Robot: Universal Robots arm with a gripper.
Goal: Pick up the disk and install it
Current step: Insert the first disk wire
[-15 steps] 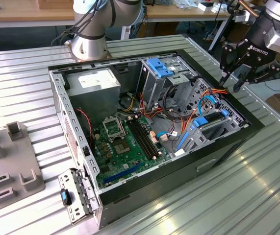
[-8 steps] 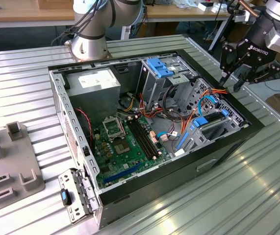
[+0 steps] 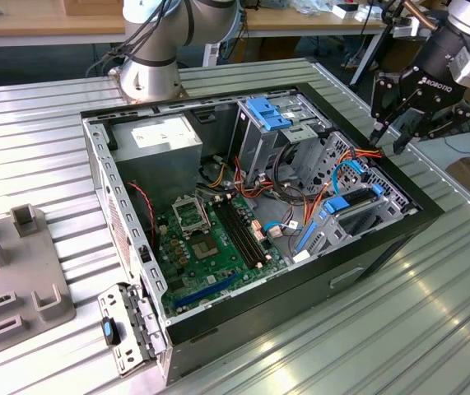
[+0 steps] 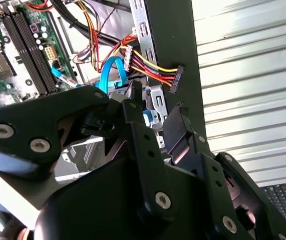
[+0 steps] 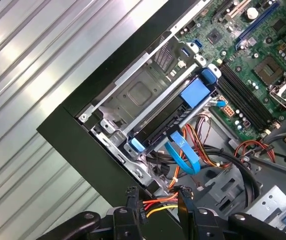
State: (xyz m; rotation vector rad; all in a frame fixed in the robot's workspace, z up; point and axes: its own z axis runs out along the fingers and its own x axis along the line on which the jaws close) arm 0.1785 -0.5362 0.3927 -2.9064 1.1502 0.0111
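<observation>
The disk (image 5: 164, 121) is a dark flat slab framed by a blue carrier rail. It lies in the metal bay at the corner of the open computer case (image 3: 432, 216), and it also shows in the exterior view as the disk (image 3: 356, 214). My gripper (image 3: 390, 140) hangs over the case's edge at the exterior view's right, above and apart from the disk. Both wrist views show the gripper (image 5: 157, 196) (image 4: 158, 99) open, with nothing held between its black fingers. A power plug on red, yellow and black wires (image 4: 175, 75) and a blue flat cable (image 5: 184, 154) lie just under the fingertips.
Inside the case are a green motherboard (image 3: 210, 239), a grey power-supply box (image 3: 160, 138) and a metal drive cage with a blue top (image 3: 272, 111). The arm's base (image 3: 148, 74) stands behind the case. A grey fixture (image 3: 20, 271) sits at the exterior view's left on the ribbed metal table (image 3: 432, 329).
</observation>
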